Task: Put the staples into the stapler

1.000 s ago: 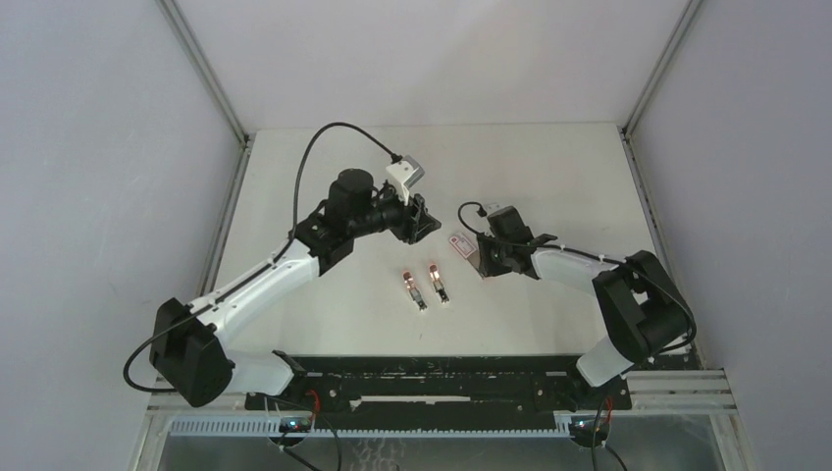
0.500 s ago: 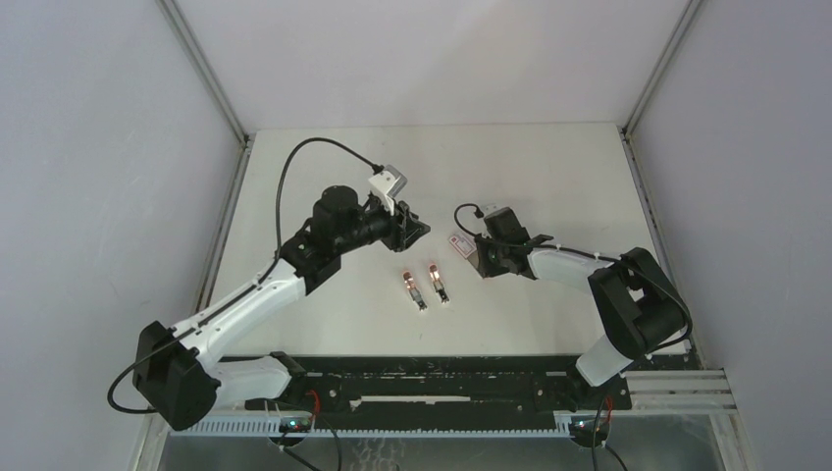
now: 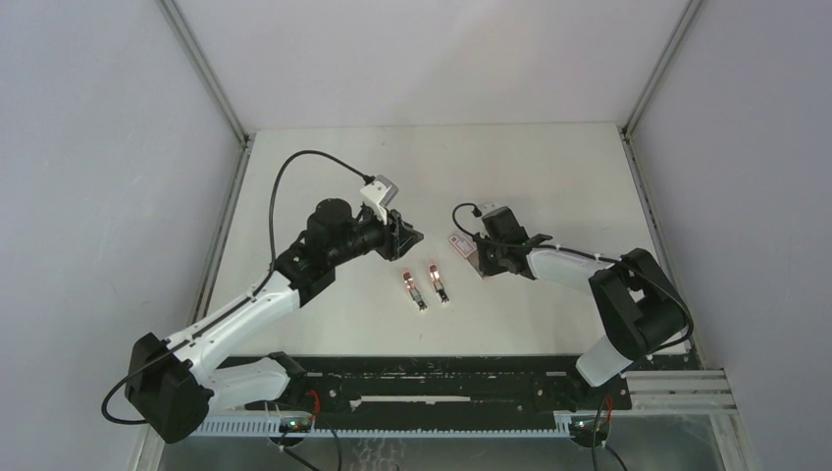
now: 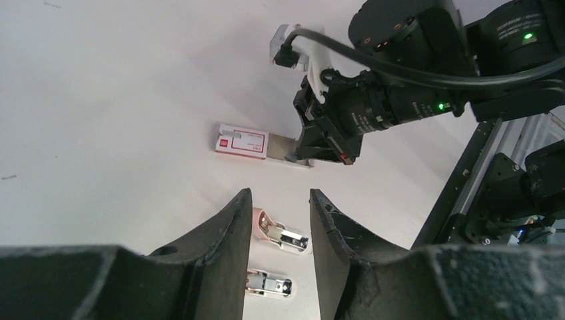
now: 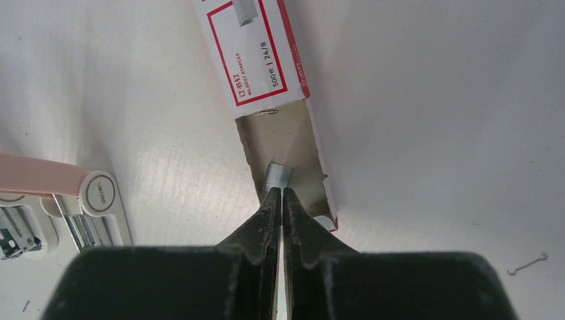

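The staples (image 5: 278,175), a short grey strip, lie in the open end of a pinkish red-labelled box (image 5: 256,50) (image 3: 459,241) (image 4: 242,141). My right gripper (image 5: 280,192) (image 3: 482,259) is shut, its tips against the strip's near end; nothing shows between the fingers. Two pink mini staplers (image 3: 413,288) (image 3: 439,283) lie open side by side in mid-table, also seen in the left wrist view (image 4: 283,235) (image 4: 266,283). My left gripper (image 4: 280,195) (image 3: 406,238) hovers above and behind them, partly open and empty.
One stapler's pink arm and metal channel (image 5: 66,193) lie left of the right fingers. A loose bent staple (image 5: 526,265) rests on the white table to the right. The right arm's base and frame rails (image 4: 493,173) stand at the near edge.
The right gripper has closed at the staples in the box. The left arm has drawn back toward the near left, and its jaws have narrowed.
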Robot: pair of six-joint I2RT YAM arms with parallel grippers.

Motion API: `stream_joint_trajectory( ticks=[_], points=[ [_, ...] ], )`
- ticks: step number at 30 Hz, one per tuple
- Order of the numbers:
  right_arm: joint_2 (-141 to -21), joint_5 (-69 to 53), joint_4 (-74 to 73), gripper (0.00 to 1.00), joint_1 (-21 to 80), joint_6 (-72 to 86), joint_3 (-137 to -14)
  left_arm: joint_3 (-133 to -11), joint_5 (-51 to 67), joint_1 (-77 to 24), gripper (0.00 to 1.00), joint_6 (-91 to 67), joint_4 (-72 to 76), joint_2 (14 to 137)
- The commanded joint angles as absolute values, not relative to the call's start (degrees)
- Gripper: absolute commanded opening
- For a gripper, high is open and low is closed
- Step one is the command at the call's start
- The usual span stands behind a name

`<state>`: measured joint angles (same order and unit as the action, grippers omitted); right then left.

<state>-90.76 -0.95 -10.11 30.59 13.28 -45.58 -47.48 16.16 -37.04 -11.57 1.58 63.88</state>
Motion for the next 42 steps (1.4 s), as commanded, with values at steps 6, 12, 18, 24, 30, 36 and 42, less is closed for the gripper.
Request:
stream_joint_trajectory(
  ticks=[6,12,18,24,30,36,42],
  points=[
    [-85.3,2.4,-10.4,0.01,31.6,11.3,-47.5,-41.7,12.4,-36.8,0.40,-14.7,5.4,57.7],
    [-88.3,2.5,-10.4,0.19,31.9,11.9,-48.5,-39.1,10.7,-36.8,0.42,-15.4,5.6,54.7],
    [-89.6,3.3,-10.3,0.28,32.4,13.1,-49.7,-37.5,10.3,-36.8,0.42,-16.1,5.9,53.7],
    [-91.3,5.9,-10.9,0.28,33.1,14.2,-51.1,-36.5,10.0,-36.8,0.42,-16.7,6.3,53.1],
    [-93.5,7.6,-11.8,0.28,33.8,14.6,-52.4,-35.1,8.7,-36.8,0.43,-17.3,6.5,51.3],
    [-95.2,7.9,-12.1,0.28,34.4,14.8,-53.1,-34.4,7.8,-36.8,0.43,-17.5,6.6,50.1],
    [-96.5,9.2,-12.8,0.26,35.0,15.0,-53.9,-34.4,7.6,-36.8,0.43,-17.4,6.6,50.0]
  ],
)
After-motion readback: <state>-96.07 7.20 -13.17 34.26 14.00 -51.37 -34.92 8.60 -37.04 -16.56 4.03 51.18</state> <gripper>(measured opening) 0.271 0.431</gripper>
